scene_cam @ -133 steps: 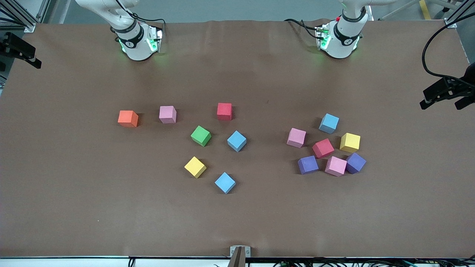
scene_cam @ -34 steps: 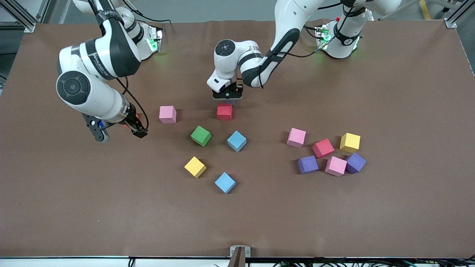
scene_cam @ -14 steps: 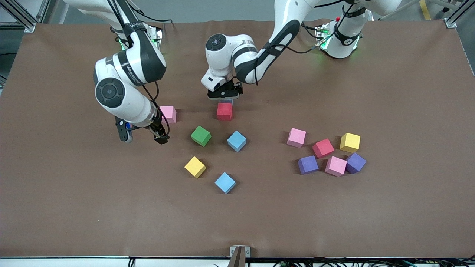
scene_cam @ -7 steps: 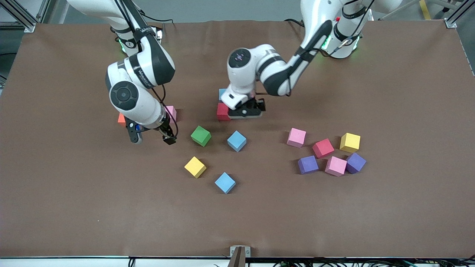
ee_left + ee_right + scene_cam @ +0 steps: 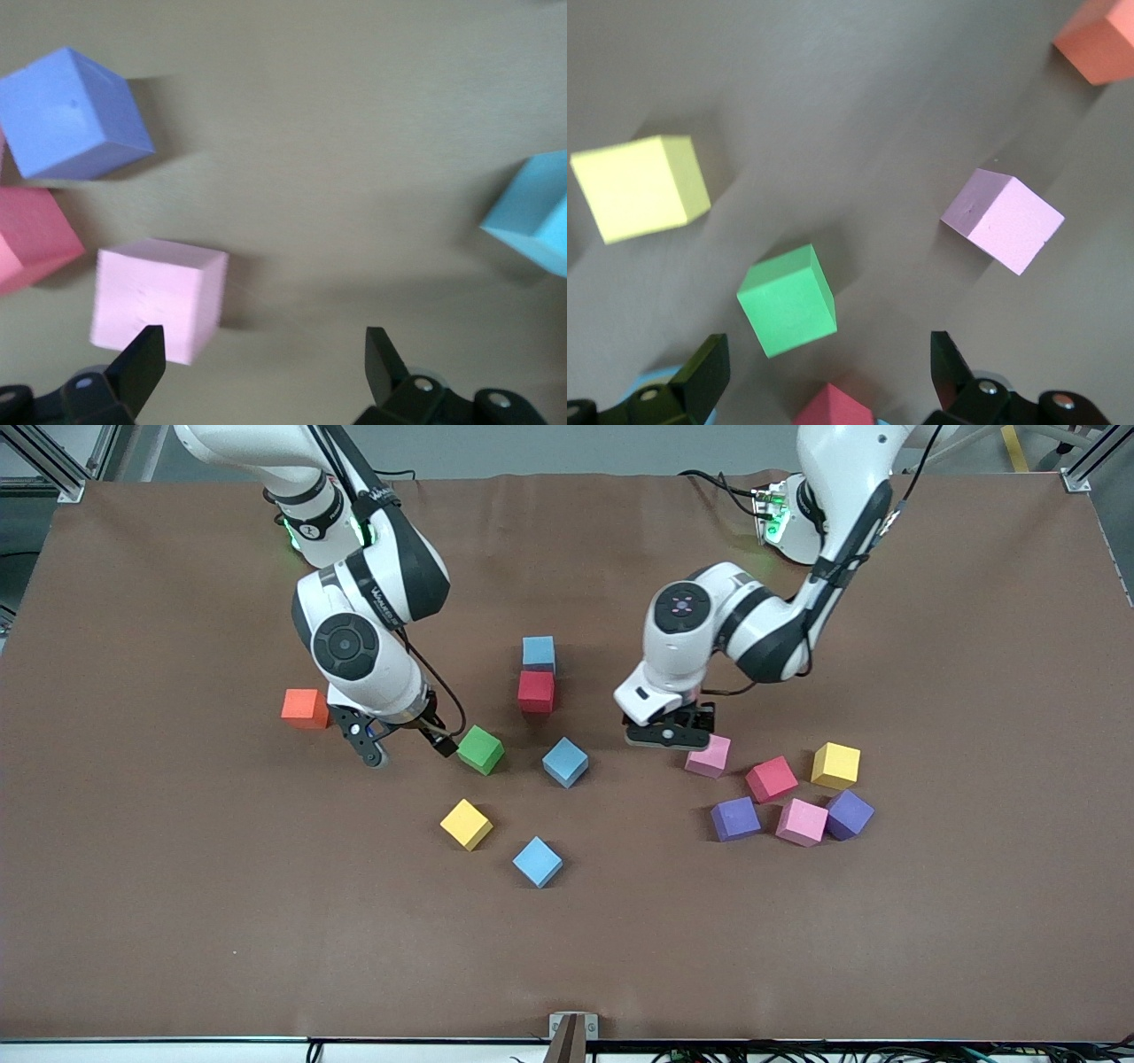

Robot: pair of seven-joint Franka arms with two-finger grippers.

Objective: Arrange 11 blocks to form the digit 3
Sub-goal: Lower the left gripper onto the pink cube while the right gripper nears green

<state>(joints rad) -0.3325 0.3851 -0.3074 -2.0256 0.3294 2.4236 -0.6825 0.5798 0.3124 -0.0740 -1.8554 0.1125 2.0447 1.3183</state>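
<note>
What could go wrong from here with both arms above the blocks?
The open left gripper hangs off-centre over the pink block, so one finger could land on it or shove it into the red block. The open right gripper hangs well above the green block and could nudge it only if lowered.

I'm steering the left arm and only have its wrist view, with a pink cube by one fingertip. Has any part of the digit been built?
Observer: Barely. The front view shows one blue cube set right against a red cube, with the blue one farther from the camera. The other cubes lie scattered.
Operator: Where is the other pincer?
Observer: The right pincer hangs open well above the green cube, holding nothing.
Operator: Is there a pink cube I can't see?
Observer: Yes. The right wrist view shows another pink cube lying apart from the orange cube. From the front, the right arm hides it.
</note>
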